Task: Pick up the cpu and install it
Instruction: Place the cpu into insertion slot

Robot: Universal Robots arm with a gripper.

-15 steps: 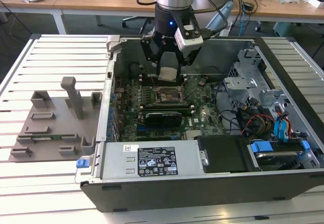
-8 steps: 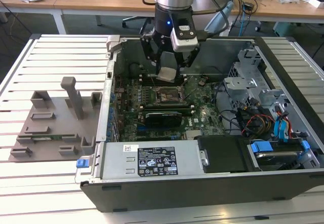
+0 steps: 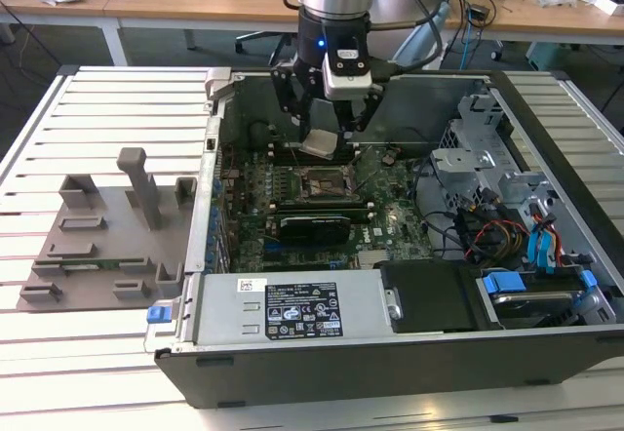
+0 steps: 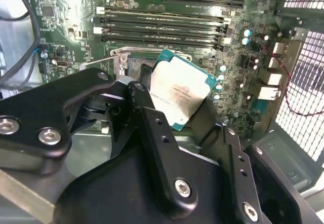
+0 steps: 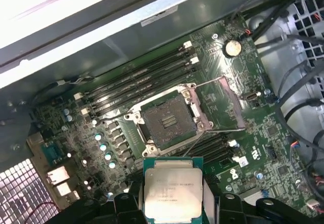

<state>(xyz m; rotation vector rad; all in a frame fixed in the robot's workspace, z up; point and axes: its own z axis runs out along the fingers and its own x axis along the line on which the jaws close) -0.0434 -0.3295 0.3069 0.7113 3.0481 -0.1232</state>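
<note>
**Tool.** Gripper (image 3: pixel 323 135) on the arm, hanging inside the open case (image 3: pixel 390 368). Its two black fingers (image 4: pixel 152 127) are drawn in and pinch the cpu (image 3: pixel 320 142) by two opposite edges, with nothing else touching them.

**Task item.** The cpu (image 5: pixel 173 193) is held in the air over the board (image 5: pixel 273 133), clear of it. It is near the socket (image 5: pixel 167 120) but not seated. In the exterior view it hangs just above the socket (image 3: pixel 322 185), on its far side.

**Surroundings.**
- The socket lies uncovered, its dark contact field bare.
- Memory slots (image 5: pixel 136 82) run alongside it, and a second bank lies on its other side.
- A coin cell (image 5: pixel 232 47) sits farther off on the board.
- A power supply (image 3: pixel 292 309) fills the near side of the case.
- A drive cage (image 3: pixel 478 153) with cables stands at the exterior view's right.
- A grey holder plate (image 3: pixel 97 236) with posts lies outside the case on the slatted table, at the exterior view's left.
- Nothing lies between the cpu and the socket.

**Orientation.** The silvery lid (image 4: pixel 177 95) faces up and away from the board, ringed by a green rim. The chip is tilted rather than level. Its outline is near-square, with no marked long axis.
</note>
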